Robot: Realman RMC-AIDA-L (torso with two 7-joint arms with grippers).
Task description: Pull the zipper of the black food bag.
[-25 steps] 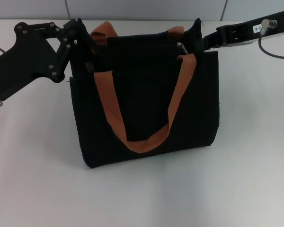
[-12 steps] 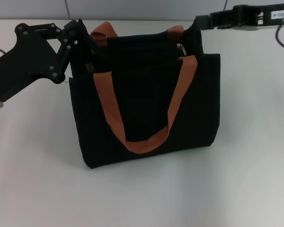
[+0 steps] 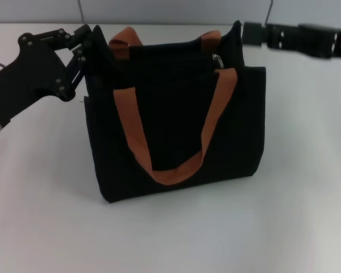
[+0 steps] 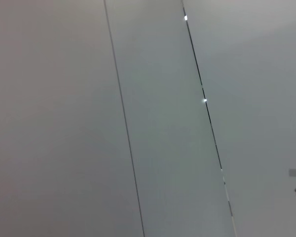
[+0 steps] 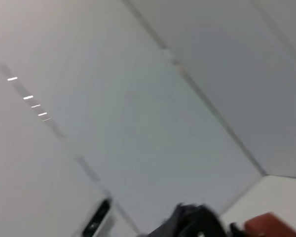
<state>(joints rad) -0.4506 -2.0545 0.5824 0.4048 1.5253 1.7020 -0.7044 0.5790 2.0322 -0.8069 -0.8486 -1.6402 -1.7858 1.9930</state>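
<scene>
The black food bag (image 3: 176,119) stands upright in the middle of the white table, with two rust-orange strap handles (image 3: 170,170). The zipper (image 3: 218,58), a small silver slider, sits at the bag's top near its right end. My left gripper (image 3: 86,44) is against the bag's top left corner. My right gripper (image 3: 245,33) hovers just off the bag's top right corner, apart from the zipper. The right wrist view shows a blurred bag corner (image 5: 192,222) and a bit of orange strap (image 5: 269,224). The left wrist view shows only wall panels.
The white table (image 3: 295,199) spreads in front of and to both sides of the bag. A grey panelled wall (image 3: 176,10) runs along the table's back edge. My right arm (image 3: 307,41) stretches in from the right at the height of the bag's top.
My right gripper has drawn up and to the right, off the bag's top right end. My left gripper has dipped slightly at the bag's corner. The bag stays in place.
</scene>
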